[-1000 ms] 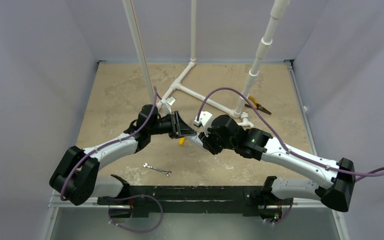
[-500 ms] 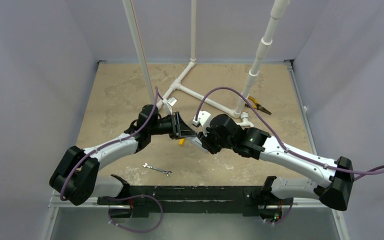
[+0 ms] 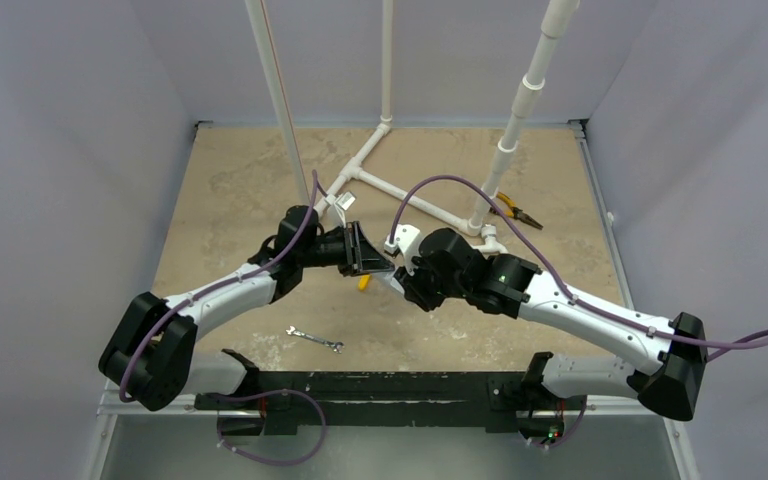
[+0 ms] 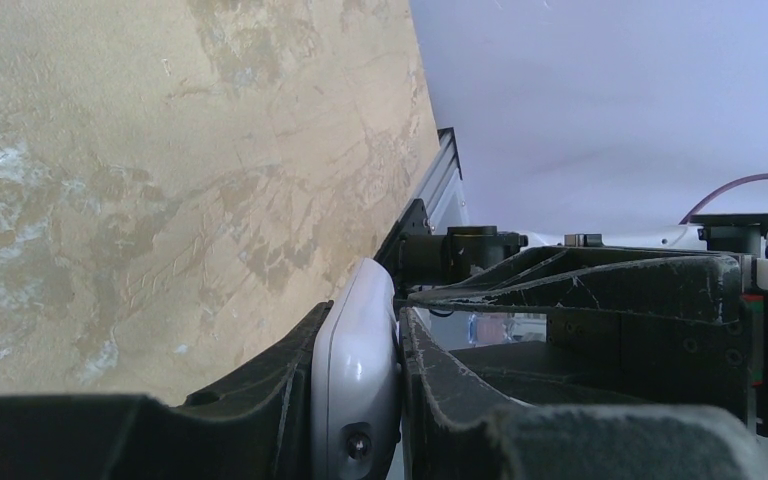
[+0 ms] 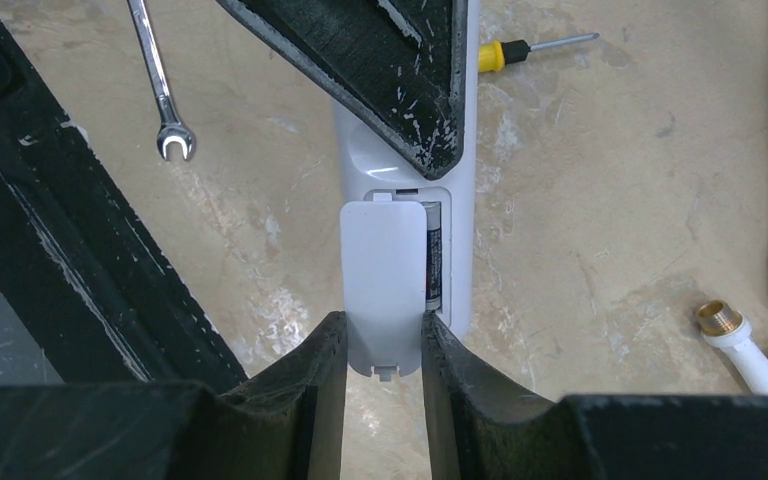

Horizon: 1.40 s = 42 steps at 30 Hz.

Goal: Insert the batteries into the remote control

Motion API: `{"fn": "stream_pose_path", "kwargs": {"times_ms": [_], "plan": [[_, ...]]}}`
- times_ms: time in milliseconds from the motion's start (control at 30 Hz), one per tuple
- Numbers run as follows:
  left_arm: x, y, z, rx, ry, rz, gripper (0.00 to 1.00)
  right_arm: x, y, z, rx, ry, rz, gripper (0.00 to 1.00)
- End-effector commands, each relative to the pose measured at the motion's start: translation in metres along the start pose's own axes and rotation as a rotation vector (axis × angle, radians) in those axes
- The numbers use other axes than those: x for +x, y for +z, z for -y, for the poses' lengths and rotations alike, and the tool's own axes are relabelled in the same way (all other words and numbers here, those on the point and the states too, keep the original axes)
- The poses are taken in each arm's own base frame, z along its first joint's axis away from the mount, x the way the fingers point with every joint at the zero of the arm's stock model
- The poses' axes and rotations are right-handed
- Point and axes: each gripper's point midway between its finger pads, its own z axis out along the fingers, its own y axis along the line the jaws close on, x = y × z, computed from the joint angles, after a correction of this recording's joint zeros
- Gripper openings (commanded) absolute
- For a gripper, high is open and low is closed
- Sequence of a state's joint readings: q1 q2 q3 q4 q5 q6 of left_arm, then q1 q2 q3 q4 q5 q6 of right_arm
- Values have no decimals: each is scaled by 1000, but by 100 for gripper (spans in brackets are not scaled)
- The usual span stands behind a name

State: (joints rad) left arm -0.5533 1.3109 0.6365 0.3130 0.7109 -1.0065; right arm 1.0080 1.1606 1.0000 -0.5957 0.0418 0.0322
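Clamping remote control [image 4: 355, 385], left gripper [image 4: 358, 315] closed, right gripper [image 5: 382, 330] pinching cover [image 5: 382, 265]

The white remote control [image 5: 458, 250] is held back-up above the yellow-handled screwdriver [image 5: 501, 55]; one battery [image 5: 434, 262] shows in its bay (cover [image 5: 383, 280] unseated, shifted sideways).

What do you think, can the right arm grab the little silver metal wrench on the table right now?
Probably not yet. The right gripper is shut on the flat white plastic battery cover over the slim white remote control. Nothing blocks the wrench, but it must let go first.
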Motion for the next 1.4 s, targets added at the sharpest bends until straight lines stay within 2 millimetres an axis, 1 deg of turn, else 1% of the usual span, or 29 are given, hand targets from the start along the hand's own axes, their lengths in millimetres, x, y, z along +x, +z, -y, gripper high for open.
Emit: {"fn": "stream_pose_path", "kwargs": {"times_ms": [0, 200, 333, 533, 633, 1000, 1267, 1367], "plan": [[-14, -2, 30, 69, 94, 32, 0, -9, -8, 1, 4, -20, 15, 25], [-13, -2, 30, 68, 96, 28, 0, -13, -7, 3, 19, -24, 24, 25], [-13, -2, 29, 67, 97, 25, 0, -19, -7, 5, 28, -25, 46, 25], [-12, -1, 27, 63, 92, 18, 0, -34, -13, 2, 16, -27, 106, 24], [-11, 0, 25, 59, 90, 16, 0, -35, -14, 2, 18, -27, 109, 24], [-11, 0, 26, 62, 94, 13, 0, -25, -1, 5, 39, -31, 43, 24], [-12, 1, 25, 61, 93, 10, 0, -20, 1, 8, 59, -36, 13, 24], [-12, 2, 25, 61, 93, 8, 0, -18, 0, 9, 61, -67, 2, 24]]}}
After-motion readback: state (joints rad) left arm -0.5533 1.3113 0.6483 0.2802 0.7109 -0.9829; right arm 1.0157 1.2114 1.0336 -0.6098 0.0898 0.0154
